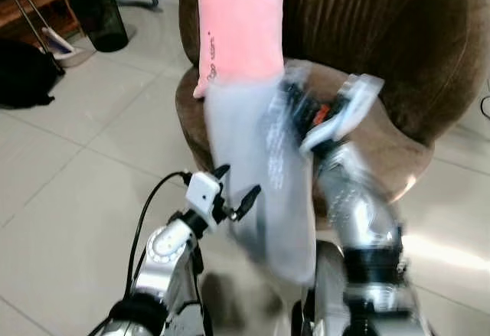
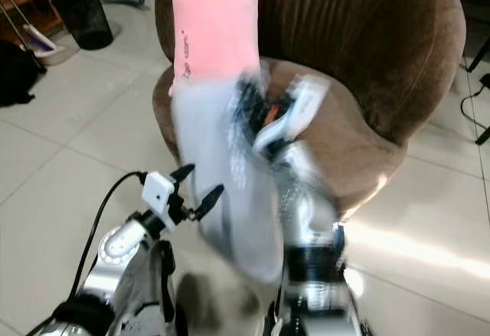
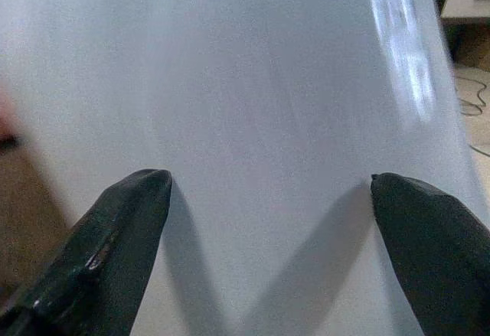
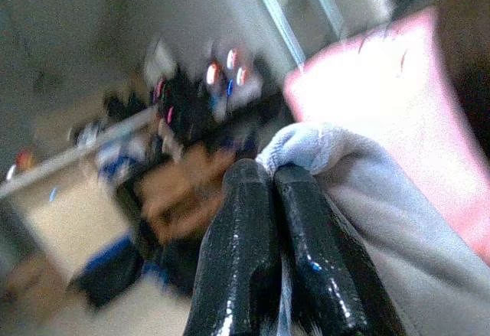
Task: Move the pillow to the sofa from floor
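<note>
Grey pillow (image 1: 253, 106) is off the floor, hanging upright against the front of the brown sofa (image 1: 413, 53). Right gripper (image 4: 272, 190) pinches its grey cloth between closed fingers; left gripper (image 3: 268, 198), fingers spread wide, faces the grey panel. Remaining, by judgement: lay it onto the seat and release.

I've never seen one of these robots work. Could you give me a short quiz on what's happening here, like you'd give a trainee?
1. True or false: the pillow lies flat on the floor.
2. Which gripper pinches the pillow's grey fabric: A left, B right?
3. Fill in: the left gripper's fingers are ___, with the pillow just in front of them.

Key:
1. False; it hangs lifted in front of the brown sofa.
2. B; the right gripper is shut on a fold.
3. Open.
</note>
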Available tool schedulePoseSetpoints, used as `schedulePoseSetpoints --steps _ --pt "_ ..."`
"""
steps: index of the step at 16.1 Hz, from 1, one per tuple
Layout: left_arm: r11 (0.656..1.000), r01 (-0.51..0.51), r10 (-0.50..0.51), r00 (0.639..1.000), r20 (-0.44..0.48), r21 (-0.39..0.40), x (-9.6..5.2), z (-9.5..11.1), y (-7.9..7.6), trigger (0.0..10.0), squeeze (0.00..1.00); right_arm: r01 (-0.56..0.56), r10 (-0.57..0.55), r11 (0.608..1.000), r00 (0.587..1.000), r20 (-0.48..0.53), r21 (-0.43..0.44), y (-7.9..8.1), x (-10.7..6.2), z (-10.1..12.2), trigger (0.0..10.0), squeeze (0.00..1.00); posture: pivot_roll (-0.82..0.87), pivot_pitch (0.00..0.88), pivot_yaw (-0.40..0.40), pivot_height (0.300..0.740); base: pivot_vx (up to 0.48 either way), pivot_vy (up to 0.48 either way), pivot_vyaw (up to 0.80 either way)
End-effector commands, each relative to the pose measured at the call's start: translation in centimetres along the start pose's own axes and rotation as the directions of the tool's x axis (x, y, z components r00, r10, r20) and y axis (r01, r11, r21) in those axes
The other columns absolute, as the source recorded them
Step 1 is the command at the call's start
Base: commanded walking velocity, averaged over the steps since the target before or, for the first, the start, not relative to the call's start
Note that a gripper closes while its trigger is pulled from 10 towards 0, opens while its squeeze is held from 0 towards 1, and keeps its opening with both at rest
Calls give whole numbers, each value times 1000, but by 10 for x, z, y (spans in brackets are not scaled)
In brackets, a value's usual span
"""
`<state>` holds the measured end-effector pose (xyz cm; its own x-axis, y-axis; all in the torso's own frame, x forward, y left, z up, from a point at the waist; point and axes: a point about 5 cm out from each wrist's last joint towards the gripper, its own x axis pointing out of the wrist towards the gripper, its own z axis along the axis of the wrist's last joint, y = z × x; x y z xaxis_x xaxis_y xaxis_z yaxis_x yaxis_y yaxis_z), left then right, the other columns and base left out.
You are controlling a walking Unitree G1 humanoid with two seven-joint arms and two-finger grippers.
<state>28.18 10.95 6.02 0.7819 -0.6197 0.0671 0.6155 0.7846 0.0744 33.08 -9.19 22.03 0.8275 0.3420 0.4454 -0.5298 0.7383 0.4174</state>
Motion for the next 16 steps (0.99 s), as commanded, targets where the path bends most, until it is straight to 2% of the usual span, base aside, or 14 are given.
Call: schedulePoseSetpoints --steps 1,2,3,5,6,7,8,10,11,12,14,16 --pt "1000 -6 6 1000 20 18 0 0 -1 10000 0 -19 21 1000 988 154 -17 16 15 40 0 0 8 1 13 536 0 0 0" --pt "999 -18 15 998 64 33 1 3 -2 10000 0 25 -10 998 970 245 -61 19 26 67 0 0 -5 0 13 536 0 0 0" --pt "998 -38 33 995 97 50 0 5 -2 10000 0 68 -42 994 954 296 -80 18 30 84 0 0 -8 0 10 536 0 0 0" --pt "984 -150 134 978 162 94 -4 9 2 10000 0 189 -126 970 928 352 -152 11 33 106 0 0 -13 0 13 536 0 0 0" --pt "969 -210 174 953 248 128 6 60 25 10000 0 205 -142 966 929 343 -155 9 32 107 1451 0 -15 0 13 536 0 0 0" --pt "947 -265 188 917 351 185 1 139 39 10000 0 217 -157 963 934 321 -161 7 29 109 10000 0 -10 0 12 536 0 0 0" --pt "926 -308 216 906 364 220 0 168 45 10000 0 214 -155 955 950 272 -204 4 22 105 10000 0 -6 0 13 536 0 0 0" --pt "913 -333 230 897 378 236 4 177 51 10000 0 225 -176 950 958 225 -217 -1 11 95 10000 0 -9 0 24 536 0 0 0" --pt "895 -384 275 876 397 227 6 178 58 10000 0 251 -204 941 956 211 -226 -5 2 90 10000 0 -24 0 39 536 0 0 0" --pt "882 -425 331 865 377 201 4 178 60 10000 0 266 -221 935 954 202 -233 -6 -4 89 10000 0 -29 0 45 536 0 0 0" --pt "892 -421 373 891 259 162 -6 171 55 10000 0 264 -229 920 962 147 -290 -6 -17 85 10000 0 -21 0 37 536 0 0 0" --pt "892 -416 373 899 230 178 -10 165 53 10000 0 257 -221 921 964 150 -295 -4 -19 86 10000 0 -20 0 33 541 0 0 0"
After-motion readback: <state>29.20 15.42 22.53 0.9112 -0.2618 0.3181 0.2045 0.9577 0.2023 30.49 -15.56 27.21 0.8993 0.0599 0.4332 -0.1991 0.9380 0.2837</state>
